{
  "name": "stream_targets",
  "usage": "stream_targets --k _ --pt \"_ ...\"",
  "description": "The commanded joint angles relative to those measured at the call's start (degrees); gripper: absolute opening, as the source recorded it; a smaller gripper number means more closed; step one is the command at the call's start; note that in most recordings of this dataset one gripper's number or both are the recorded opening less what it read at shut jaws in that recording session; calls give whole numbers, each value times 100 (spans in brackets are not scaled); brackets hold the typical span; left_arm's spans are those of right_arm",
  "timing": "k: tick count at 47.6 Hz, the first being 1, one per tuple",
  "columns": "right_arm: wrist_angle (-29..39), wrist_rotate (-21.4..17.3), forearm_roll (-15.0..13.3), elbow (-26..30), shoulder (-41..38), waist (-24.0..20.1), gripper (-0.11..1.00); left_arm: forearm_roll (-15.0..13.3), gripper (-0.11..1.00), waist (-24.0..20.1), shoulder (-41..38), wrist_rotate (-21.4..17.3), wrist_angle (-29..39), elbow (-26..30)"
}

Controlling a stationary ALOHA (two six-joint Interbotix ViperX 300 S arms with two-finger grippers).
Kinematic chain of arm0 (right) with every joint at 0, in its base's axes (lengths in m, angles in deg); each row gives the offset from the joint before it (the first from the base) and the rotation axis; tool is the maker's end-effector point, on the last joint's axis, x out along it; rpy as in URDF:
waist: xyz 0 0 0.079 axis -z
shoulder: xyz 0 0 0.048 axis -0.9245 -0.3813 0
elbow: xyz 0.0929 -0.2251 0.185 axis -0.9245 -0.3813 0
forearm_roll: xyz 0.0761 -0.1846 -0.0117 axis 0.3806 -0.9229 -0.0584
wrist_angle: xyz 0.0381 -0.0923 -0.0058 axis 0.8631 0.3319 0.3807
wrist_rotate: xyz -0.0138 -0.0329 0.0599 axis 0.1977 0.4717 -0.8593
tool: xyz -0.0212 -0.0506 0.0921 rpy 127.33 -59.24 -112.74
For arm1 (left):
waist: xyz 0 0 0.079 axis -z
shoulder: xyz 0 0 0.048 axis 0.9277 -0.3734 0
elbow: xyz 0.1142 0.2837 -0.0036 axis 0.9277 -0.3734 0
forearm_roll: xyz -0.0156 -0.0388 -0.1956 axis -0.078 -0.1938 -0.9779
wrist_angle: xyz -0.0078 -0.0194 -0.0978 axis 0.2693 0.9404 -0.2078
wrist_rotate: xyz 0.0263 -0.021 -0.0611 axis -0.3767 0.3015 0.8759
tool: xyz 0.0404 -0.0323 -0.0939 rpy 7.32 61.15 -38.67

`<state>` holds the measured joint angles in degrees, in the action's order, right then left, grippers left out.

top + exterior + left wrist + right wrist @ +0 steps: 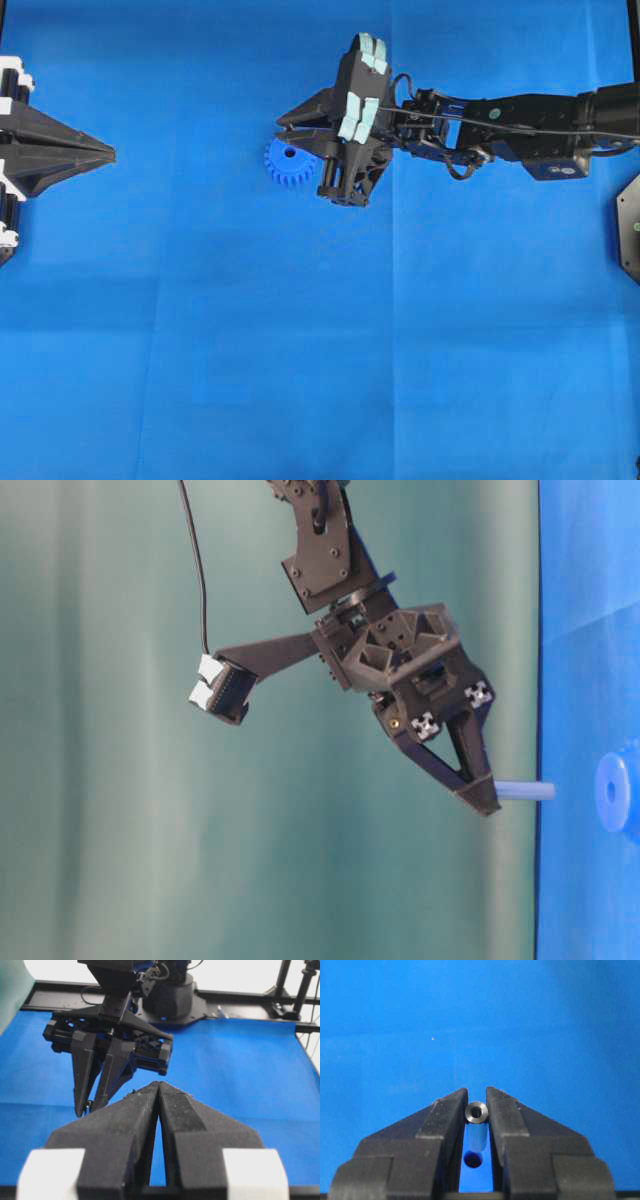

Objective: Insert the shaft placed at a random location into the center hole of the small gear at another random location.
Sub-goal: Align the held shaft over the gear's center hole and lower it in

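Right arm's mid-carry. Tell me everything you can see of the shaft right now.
The shaft is a short, light blue plastic cylinder with a small dark bore in its end face. It is clamped between the right gripper's black fingers, lifted off the blue mat, with one end sticking out past the fingertips. From table level it looks pale and points toward the small gear without touching it. Nothing else touches it.

A blue cloth (300, 380) covers the desk, faintly creased. A dull green curtain (100, 810) hangs behind it. Bright white light shows beyond the far black frame (240, 995).
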<state>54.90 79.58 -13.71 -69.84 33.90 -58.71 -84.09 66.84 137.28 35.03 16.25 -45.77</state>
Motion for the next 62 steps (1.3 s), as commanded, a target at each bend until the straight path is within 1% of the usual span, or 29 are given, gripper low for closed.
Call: stream_targets --k 1,11,22,62 --pt "-18 9 -9 149 79 -18 3 9 0 -9 -26 -9 -26 53" --pt "-53 18 -9 141 53 -18 3 0 0 -9 -35 -9 -18 53" --pt "-272 -9 18 149 -220 -18 3 0 0 0 -35 -9 -18 53" --pt "-457 -35 35 123 -738 -26 3 9 0 -9 -26 -9 0 44"
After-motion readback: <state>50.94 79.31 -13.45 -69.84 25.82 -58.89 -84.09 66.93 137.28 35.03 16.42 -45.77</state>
